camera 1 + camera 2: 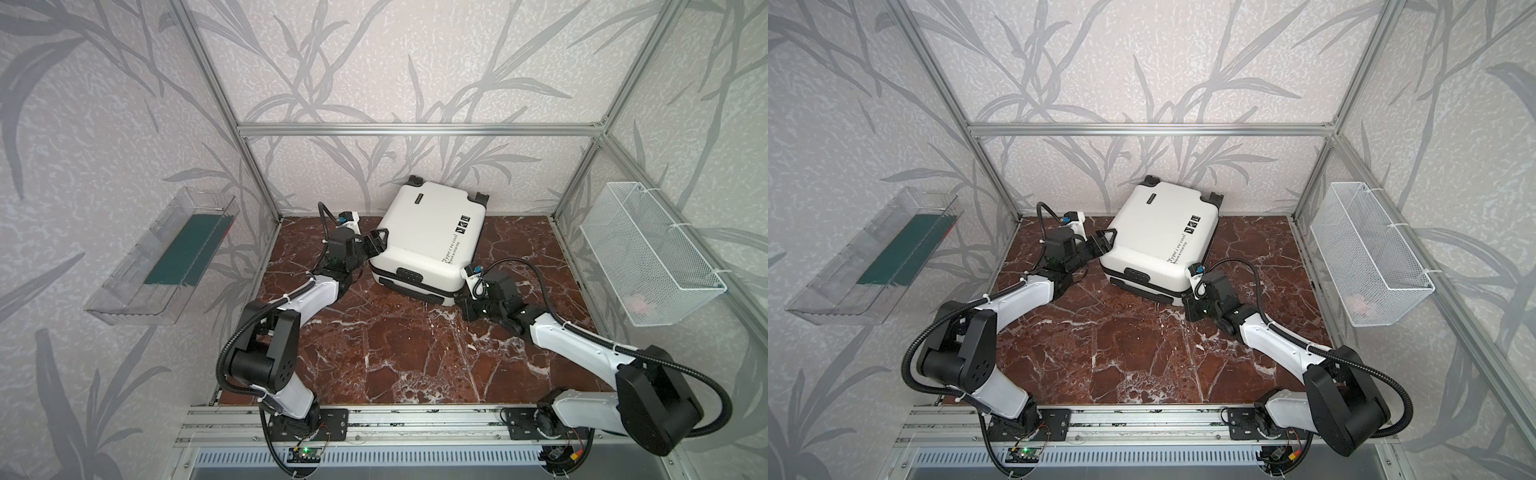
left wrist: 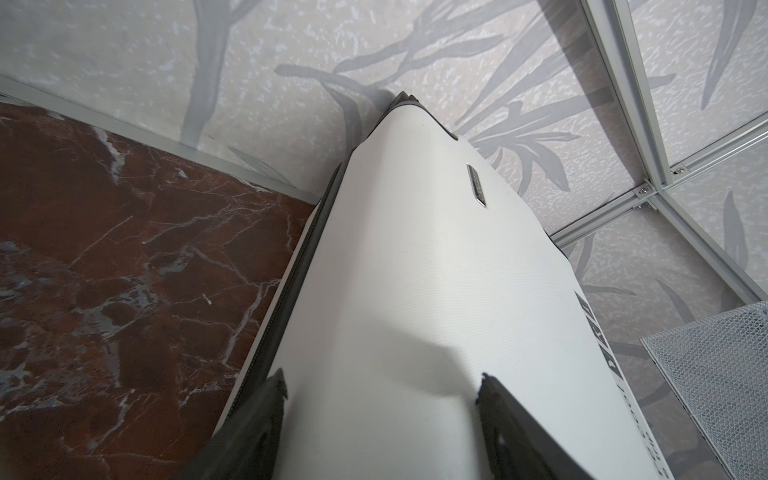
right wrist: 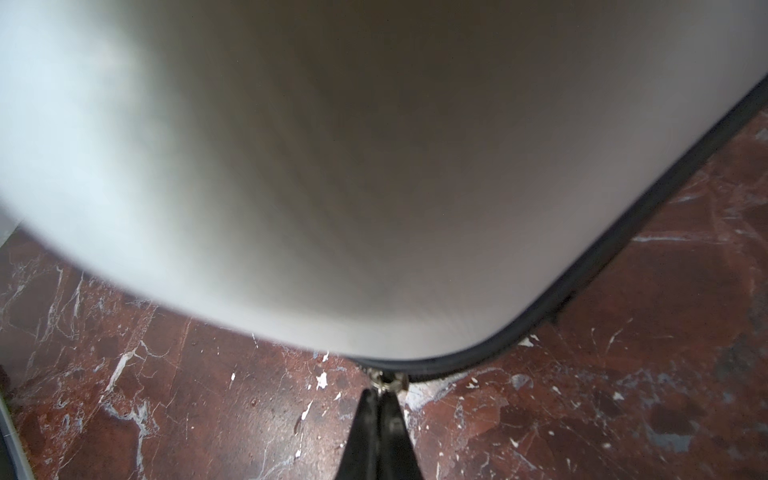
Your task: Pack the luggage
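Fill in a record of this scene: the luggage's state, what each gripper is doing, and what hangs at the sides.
luggage: lid down, lying flat at the back of the table
left gripper: open, straddling a luggage edge
right gripper: shut on the zipper pull
hung at the sides: clear tray, wire basket

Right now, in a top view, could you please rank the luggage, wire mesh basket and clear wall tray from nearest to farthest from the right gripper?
From the right gripper:
1. luggage, centre, at its jaws.
2. wire mesh basket, right wall.
3. clear wall tray, left wall.
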You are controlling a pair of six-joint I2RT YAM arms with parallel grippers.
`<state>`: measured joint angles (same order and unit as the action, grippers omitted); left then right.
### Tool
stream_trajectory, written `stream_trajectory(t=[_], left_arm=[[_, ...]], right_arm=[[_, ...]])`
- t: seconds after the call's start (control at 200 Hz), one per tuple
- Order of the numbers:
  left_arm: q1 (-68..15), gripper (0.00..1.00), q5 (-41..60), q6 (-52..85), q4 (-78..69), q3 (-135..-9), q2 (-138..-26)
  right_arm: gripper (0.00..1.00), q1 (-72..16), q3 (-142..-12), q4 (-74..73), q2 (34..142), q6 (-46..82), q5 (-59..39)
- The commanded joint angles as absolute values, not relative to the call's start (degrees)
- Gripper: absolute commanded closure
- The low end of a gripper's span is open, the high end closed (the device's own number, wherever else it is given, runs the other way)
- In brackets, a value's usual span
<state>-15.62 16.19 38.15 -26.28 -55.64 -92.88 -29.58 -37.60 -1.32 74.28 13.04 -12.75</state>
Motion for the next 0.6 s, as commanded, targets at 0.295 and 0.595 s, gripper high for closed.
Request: stream_trajectory(t=[0.295,0.595], left_arm=[[-20.6,0.26,29.5,41.2,-24.5,-54.3,-93.9],[-20.7,0.27,29.7,41.0,-24.4,-54.7,-94.1]], right_arm=[[0.91,-29.0,-30.2,-18.0,77.1,11.8,-25.5],[0.86,-28.7,-29.0,-18.5,77.3,11.5,-25.3]])
